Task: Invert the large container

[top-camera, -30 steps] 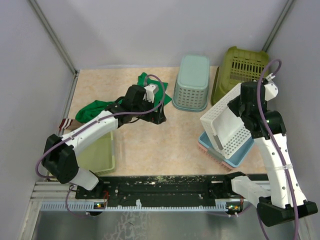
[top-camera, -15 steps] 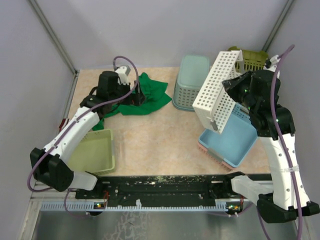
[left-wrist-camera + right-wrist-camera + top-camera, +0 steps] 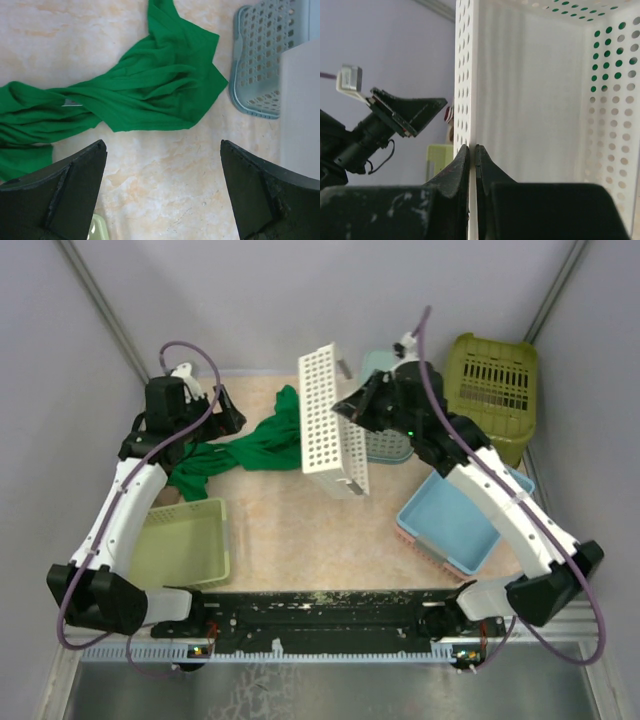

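Right pincer [image 3: 472,150]: clenched on one perforated wall of the white basket [image 3: 328,420], a finger on each face of the wall, so the thin wall serves as a handle.
White basket: held off the table [image 3: 300,530], standing on end with its open side toward the right arm. A pinch on one wall lets the basket swing as the wrist rolls.
Left pincer [image 3: 162,195]: released, jaws wide, holding nothing. It hangs over the green cloth [image 3: 255,445] at the far left, well apart from the basket, probably to stay out of the way.
Olive tub [image 3: 492,390]: in the far right corner, behind the right arm, with its slotted bottom toward the top camera. Neither pincer touches it. I cannot tell whether it sits fully inverted or leans on the wall.
Teal basket [image 3: 385,445]: just behind the white basket, partly hidden by it.
Blue tray [image 3: 450,525]: near right, under the right arm, open side up.
Light-green tray [image 3: 190,545]: near left, beside the left arm.
Judgement: the right arm is busy with the white basket, the container to be turned upside down.
Risk: a one-wall pinch may slip or flex.
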`<action>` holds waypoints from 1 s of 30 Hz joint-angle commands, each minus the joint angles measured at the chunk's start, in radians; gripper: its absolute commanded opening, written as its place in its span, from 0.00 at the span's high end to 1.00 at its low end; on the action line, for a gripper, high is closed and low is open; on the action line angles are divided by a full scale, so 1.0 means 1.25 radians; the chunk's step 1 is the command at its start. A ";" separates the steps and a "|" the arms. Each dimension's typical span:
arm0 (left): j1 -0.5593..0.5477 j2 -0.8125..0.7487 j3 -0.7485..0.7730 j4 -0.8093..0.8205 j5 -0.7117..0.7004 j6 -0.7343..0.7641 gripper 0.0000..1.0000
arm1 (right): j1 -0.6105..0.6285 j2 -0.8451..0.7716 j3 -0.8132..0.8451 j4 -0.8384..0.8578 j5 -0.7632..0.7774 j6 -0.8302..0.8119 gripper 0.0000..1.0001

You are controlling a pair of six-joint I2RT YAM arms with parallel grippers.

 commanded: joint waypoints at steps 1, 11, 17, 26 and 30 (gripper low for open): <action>0.049 -0.042 0.006 -0.016 -0.027 -0.033 0.01 | 0.085 0.080 0.020 0.161 -0.081 0.010 1.00; 0.111 -0.064 0.015 -0.034 -0.056 -0.046 0.01 | 0.155 0.207 -0.035 0.275 -0.222 0.066 1.00; 0.115 -0.060 0.006 -0.027 -0.046 -0.050 0.01 | 0.159 0.195 -0.125 0.349 -0.279 0.120 1.00; 0.114 -0.061 -0.008 -0.018 -0.038 -0.062 0.01 | 0.177 0.172 -0.174 0.373 -0.283 0.150 1.00; 0.115 -0.066 -0.009 -0.011 -0.029 -0.069 0.01 | 0.195 0.167 -0.192 0.392 -0.281 0.163 1.00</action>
